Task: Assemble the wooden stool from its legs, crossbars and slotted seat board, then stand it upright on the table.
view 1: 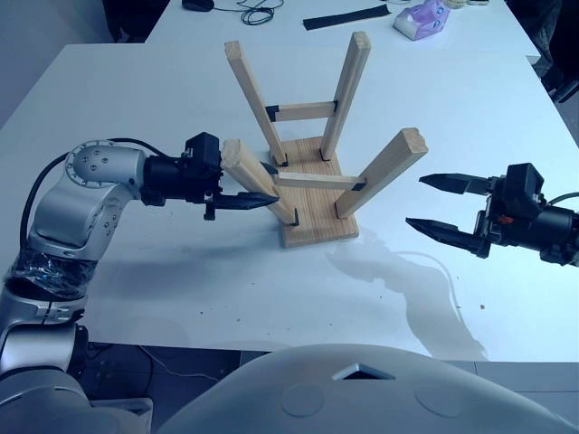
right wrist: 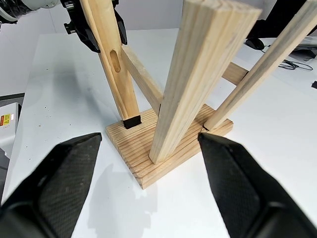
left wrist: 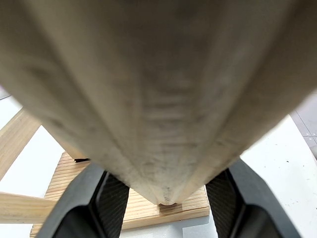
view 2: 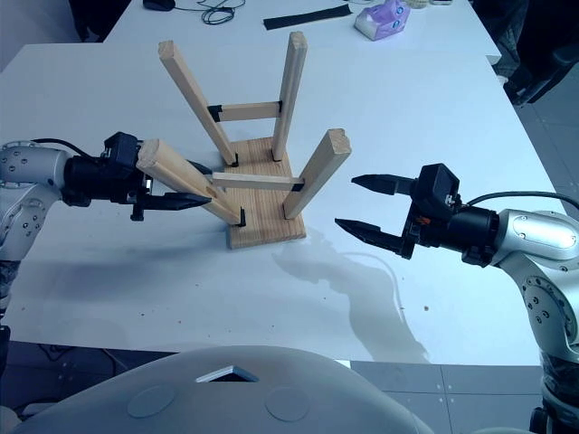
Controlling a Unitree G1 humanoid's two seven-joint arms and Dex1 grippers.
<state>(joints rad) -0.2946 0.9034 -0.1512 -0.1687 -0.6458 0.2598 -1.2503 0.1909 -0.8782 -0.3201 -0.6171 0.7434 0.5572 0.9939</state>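
Stool (view 1: 308,158) sits upside down mid-table, seat board (view 1: 318,228) flat on the table (view 1: 136,108), four legs splayed upward. Left gripper (view 1: 262,201) is clamped on the near-left leg (view 1: 246,167) about halfway up; in the left wrist view its fingers (left wrist: 113,198) sit on either side of the wood. Right gripper (view 2: 345,201) hovers to the right of the stool with jaws spread wide, apart from the wood, tips near the near-right leg (view 1: 387,170) with a gap of tabletop between. Far-left leg (view 1: 255,95) and far-right leg (view 1: 346,90) lean outward, joined by the far crossbar (view 1: 303,111). The near crossbar (view 1: 312,181) links the two near legs. The board lies well in from every table edge, and white tabletop shows all round it, widest to the left and right. The near edge runs close below both arms; the right edge lies beyond the right gripper. A second table (view 1: 226,36) butts on at the far side, carrying a cable (view 1: 258,13), a black strip (view 1: 346,16) and a small purple-white item (view 1: 421,20), all well apart from the stool.
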